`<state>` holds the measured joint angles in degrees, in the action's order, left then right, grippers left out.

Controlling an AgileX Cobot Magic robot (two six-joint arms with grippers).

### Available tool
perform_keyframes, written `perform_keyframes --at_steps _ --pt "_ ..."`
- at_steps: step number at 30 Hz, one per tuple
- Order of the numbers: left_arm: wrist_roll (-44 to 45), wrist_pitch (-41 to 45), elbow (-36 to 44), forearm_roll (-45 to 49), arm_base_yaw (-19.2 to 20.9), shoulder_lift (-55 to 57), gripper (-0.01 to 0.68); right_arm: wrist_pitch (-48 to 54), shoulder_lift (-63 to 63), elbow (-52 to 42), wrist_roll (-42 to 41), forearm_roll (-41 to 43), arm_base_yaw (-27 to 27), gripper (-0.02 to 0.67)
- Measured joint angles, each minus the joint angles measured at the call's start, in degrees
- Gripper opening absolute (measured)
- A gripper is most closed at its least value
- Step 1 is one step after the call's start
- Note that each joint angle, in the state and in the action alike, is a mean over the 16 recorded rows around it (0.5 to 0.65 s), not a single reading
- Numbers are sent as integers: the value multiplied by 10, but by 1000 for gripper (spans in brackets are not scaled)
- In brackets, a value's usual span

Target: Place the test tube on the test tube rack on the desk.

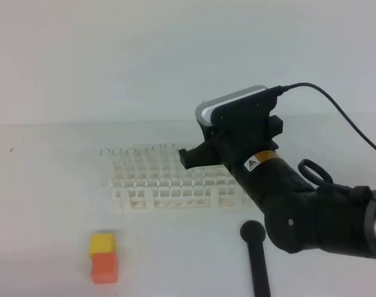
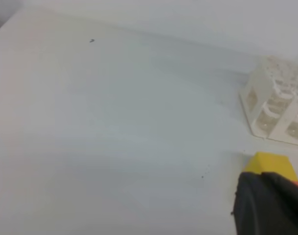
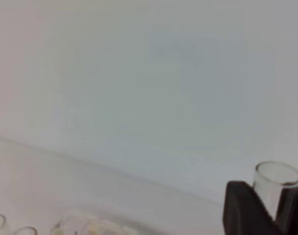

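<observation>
**Tube is gripped and over the rack, now it's all about the lineup**

Plain white desk (image 1: 46, 204) against a plain white wall, nothing fancy. The test tube rack (image 1: 175, 182) sits mid-desk and I'll use it as the reference for everything.

The right gripper (image 1: 189, 157) hovers above the rack's right half, just over the rows. In the right wrist view its fingers (image 3: 244, 210) stand narrow with the test tube (image 3: 275, 183) pinched between them, rimmed mouth up and poking above the pads. It looks close to upright there, though I can't see the bottom end in any view. A few other clear tubes (image 1: 135, 151) already stand along the rack's back row.

The left gripper (image 2: 269, 203) is parked off the rack's front-left corner, closed on nothing, short of the yellow-and-orange blocks (image 1: 104, 257). A black rod with a round head (image 1: 256, 257) lies in front of the rack's right end.

My take on doing this step well: keep the tube vertical, centre its bottom over one free square hole, and come straight down slowly. Glass on a plastic lattice will catch the edge if it's tilted or off-centre. Don't let go until the tube is well inside the hole, otherwise it tips. Also watch the neighbouring tubes at the back when lowering.
</observation>
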<state>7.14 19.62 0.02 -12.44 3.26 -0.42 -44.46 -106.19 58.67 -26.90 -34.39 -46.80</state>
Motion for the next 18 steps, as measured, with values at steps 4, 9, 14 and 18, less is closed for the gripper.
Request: perform_keyframes --at_steps 4,9,14,18 --pt "-22 0 0 20 0 0 -1 -7 -7 0 -2 -4 -3 129" --pt "-42 -1 0 41 0 0 -1 -16 -16 0 -5 -9 -7 128" --pt "-44 -1 0 48 0 0 -1 -24 -28 0 -7 -15 -9 128" --pt "-42 -1 0 48 -7 0 -1 -30 -37 0 -9 -19 -11 128"
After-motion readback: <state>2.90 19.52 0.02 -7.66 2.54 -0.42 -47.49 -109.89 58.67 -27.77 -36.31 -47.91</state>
